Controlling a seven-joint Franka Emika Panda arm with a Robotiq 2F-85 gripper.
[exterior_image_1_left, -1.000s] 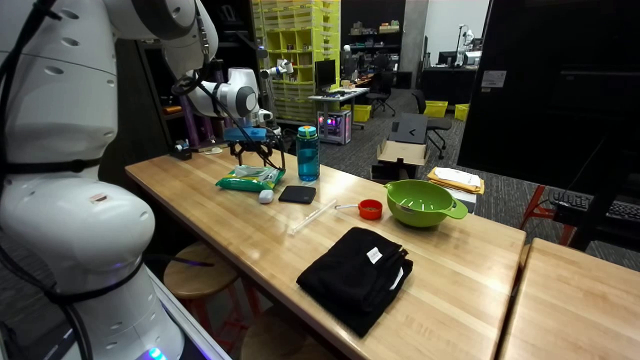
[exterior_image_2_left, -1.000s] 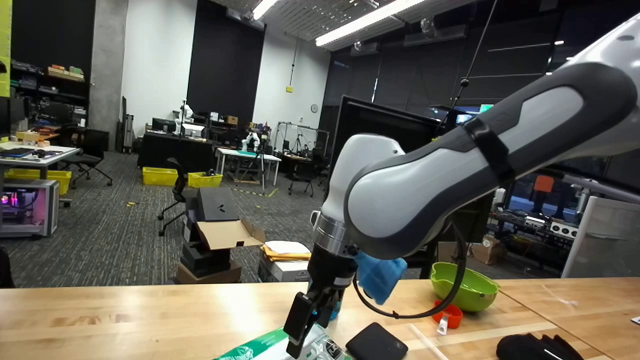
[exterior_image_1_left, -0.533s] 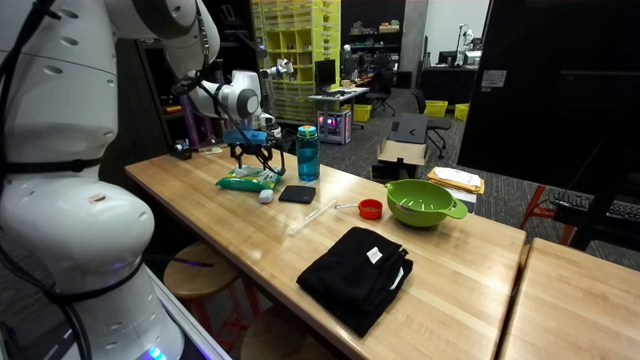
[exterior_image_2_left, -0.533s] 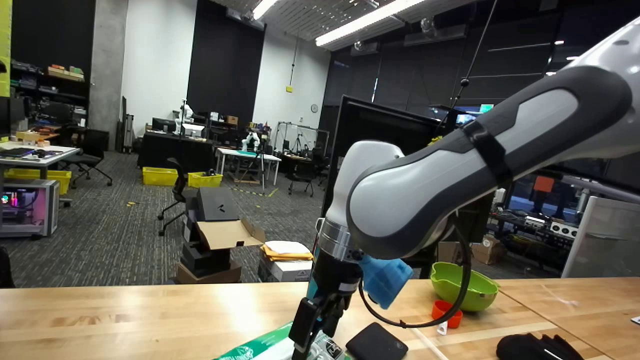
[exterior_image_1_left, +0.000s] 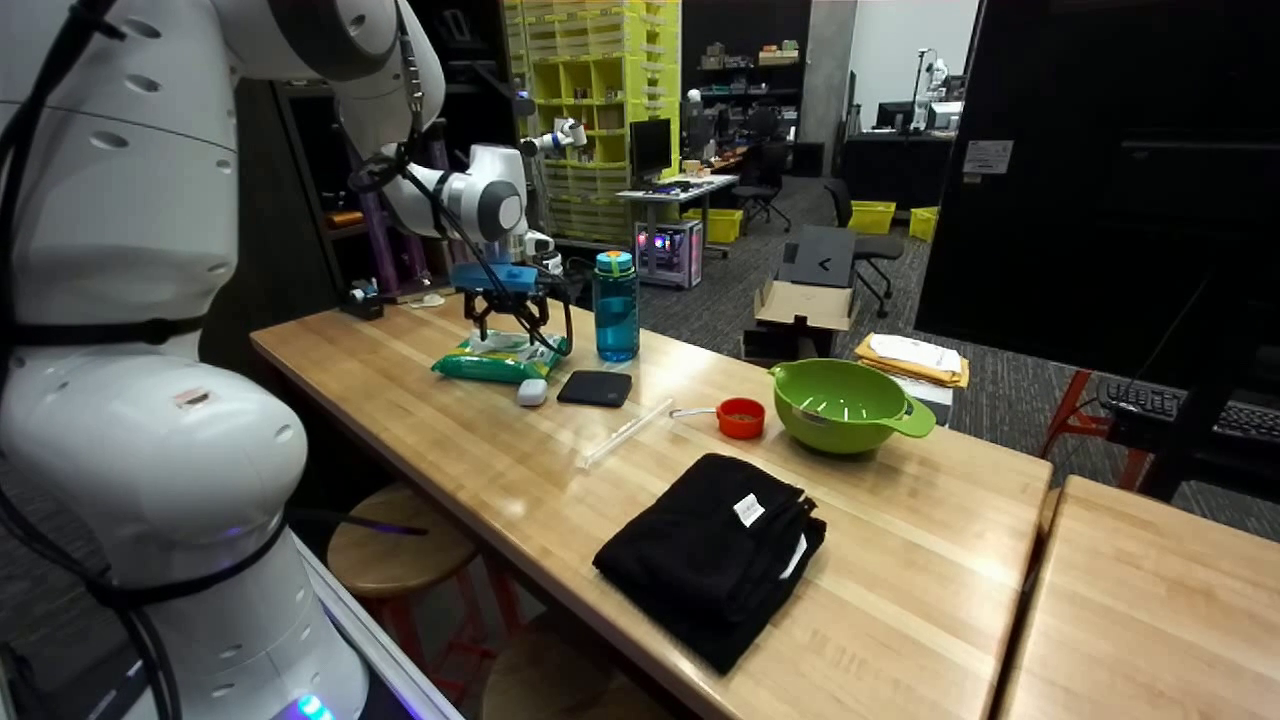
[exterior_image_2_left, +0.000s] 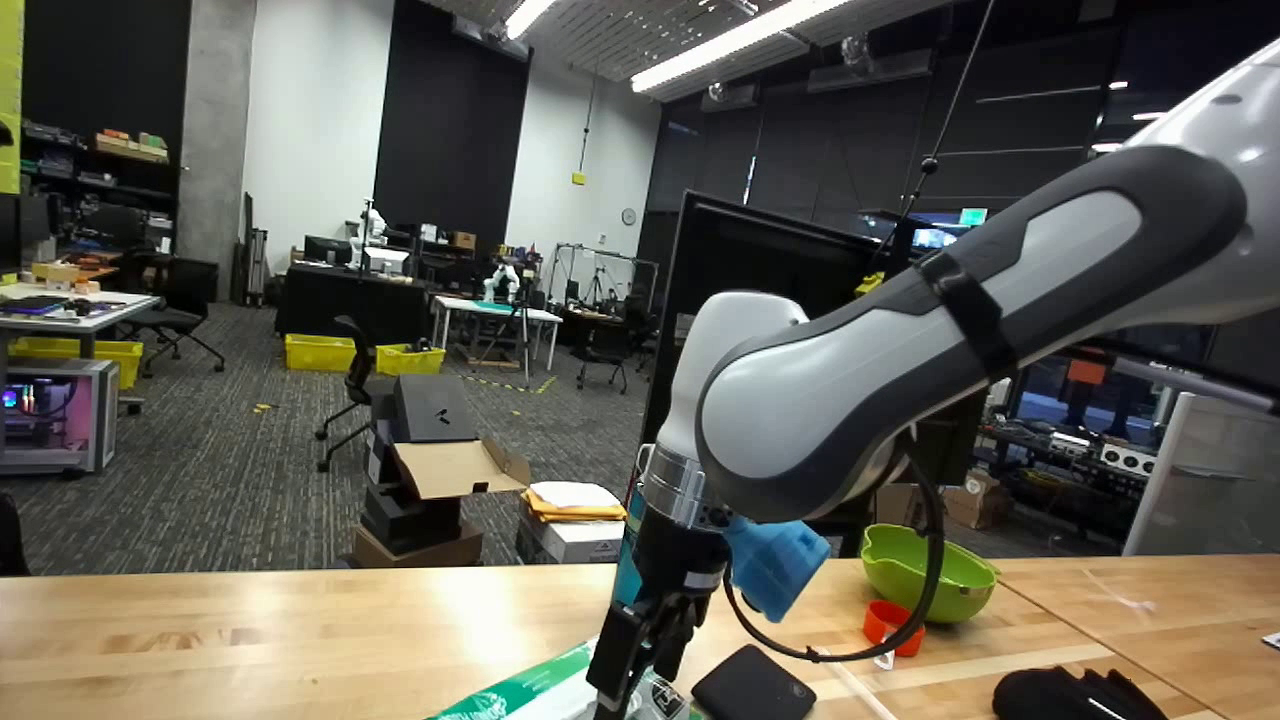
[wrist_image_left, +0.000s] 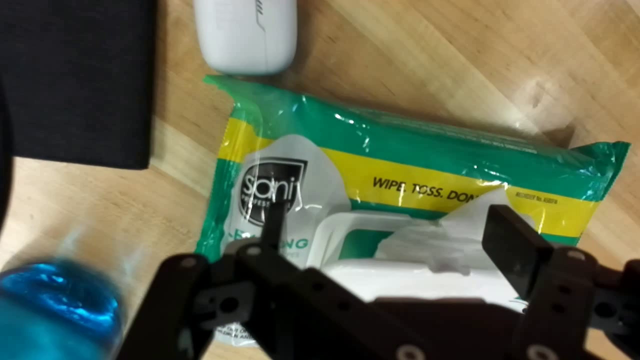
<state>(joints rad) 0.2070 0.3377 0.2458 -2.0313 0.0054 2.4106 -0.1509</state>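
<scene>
Green and yellow plastic covers the pack of wipes (wrist_image_left: 400, 170), which lies flat on a wooden table (exterior_image_1_left: 460, 430) right under the gripper (wrist_image_left: 390, 220). That gripper is released, its two black fingers (wrist_image_left: 506, 235) pointing down and parted wide above the pack. Between them in the wrist view, a crumpled white wipe (wrist_image_left: 440, 240) pokes up from the pack's white lid (wrist_image_left: 390, 275); its peak looks close to one finger, but whether they touch I cannot tell. Just beside one corner of the pack sits a small white case (wrist_image_left: 247, 35), and near both lies a flat black case (wrist_image_left: 80, 85). In an exterior view, a see-through blue bottle (exterior_image_1_left: 616, 310) stands upright near the pack, close to the table's far edge. A clear plastic tube (exterior_image_1_left: 627, 434) lies slantwise between the black case and a red cup (exterior_image_1_left: 740, 420), whose pale handle (exterior_image_1_left: 692, 412) ends near the tube. Close to the cup stands a green bowl (exterior_image_1_left: 835, 405) with a handle on its side. Well apart from the gripper lies a folded black garment (exterior_image_1_left: 710, 560) with a white tag (exterior_image_1_left: 748, 510). In both exterior views, blue wrapping (exterior_image_2_left: 775, 565) shows at the end of the white arm (exterior_image_2_left: 780, 420), just above the gripper.
</scene>
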